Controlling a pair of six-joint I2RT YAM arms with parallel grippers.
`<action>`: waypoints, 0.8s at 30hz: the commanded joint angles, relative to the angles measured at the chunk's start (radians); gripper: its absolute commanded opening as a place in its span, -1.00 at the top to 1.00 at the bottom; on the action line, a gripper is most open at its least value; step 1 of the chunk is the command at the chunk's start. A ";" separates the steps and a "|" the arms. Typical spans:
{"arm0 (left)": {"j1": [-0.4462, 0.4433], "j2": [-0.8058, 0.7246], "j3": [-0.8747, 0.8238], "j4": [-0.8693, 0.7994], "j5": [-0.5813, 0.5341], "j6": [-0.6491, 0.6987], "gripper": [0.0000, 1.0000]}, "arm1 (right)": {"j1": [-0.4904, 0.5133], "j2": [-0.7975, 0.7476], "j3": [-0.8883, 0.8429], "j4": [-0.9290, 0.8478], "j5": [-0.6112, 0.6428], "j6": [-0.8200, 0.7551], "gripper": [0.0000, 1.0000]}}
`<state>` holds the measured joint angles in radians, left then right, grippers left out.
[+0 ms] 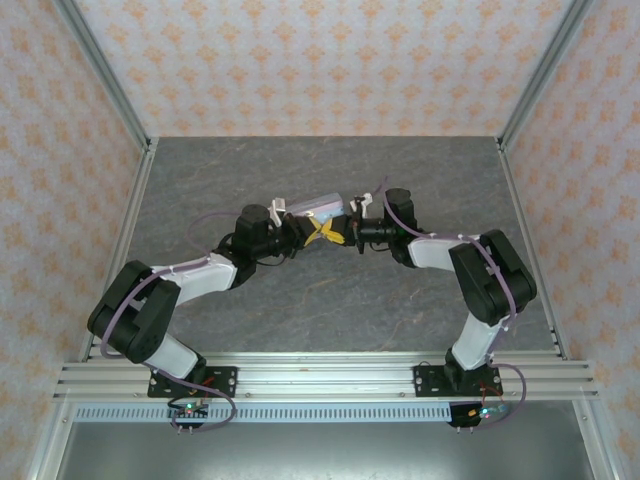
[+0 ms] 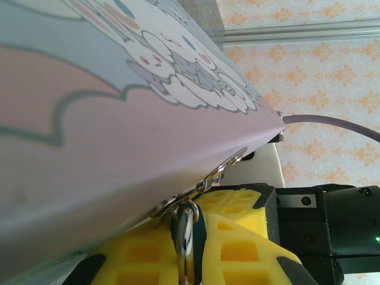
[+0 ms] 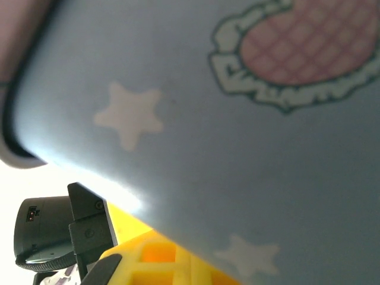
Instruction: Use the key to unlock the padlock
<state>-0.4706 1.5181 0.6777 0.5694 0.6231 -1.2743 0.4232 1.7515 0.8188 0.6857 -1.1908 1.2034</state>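
Padlock (image 2: 186,237): hangs from the hasp (image 2: 221,168) at the tin (image 2: 119,119)'s edge, apparently unopened; you have both jaws closed, their hold unclear.

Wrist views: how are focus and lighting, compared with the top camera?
Left wrist: the tin sits so close that its print is soft, though the metal loop at its clasp reads fairly sharp. Right wrist: tin wall blurred, background at lower left blown out white. Top external: evenly lit, sharp, only soft shadows.
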 commanded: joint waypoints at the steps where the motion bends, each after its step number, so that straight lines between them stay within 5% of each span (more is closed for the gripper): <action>1: -0.074 -0.050 0.020 0.106 0.241 0.036 1.00 | -0.006 0.011 0.015 0.020 0.086 -0.041 1.00; 9: -0.074 -0.054 0.010 0.090 0.223 0.040 1.00 | -0.028 0.027 -0.015 0.043 0.099 -0.042 1.00; 15: -0.066 -0.047 0.014 -0.031 0.170 0.085 1.00 | -0.053 -0.006 -0.038 0.007 0.123 -0.077 0.03; 24: -0.051 -0.033 0.003 -0.092 0.153 0.170 1.00 | -0.087 -0.092 -0.112 -0.112 0.157 -0.157 -0.28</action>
<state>-0.5087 1.5105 0.6777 0.4744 0.6956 -1.1843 0.3649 1.7020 0.7258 0.5880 -1.1191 1.0790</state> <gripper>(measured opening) 0.102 0.639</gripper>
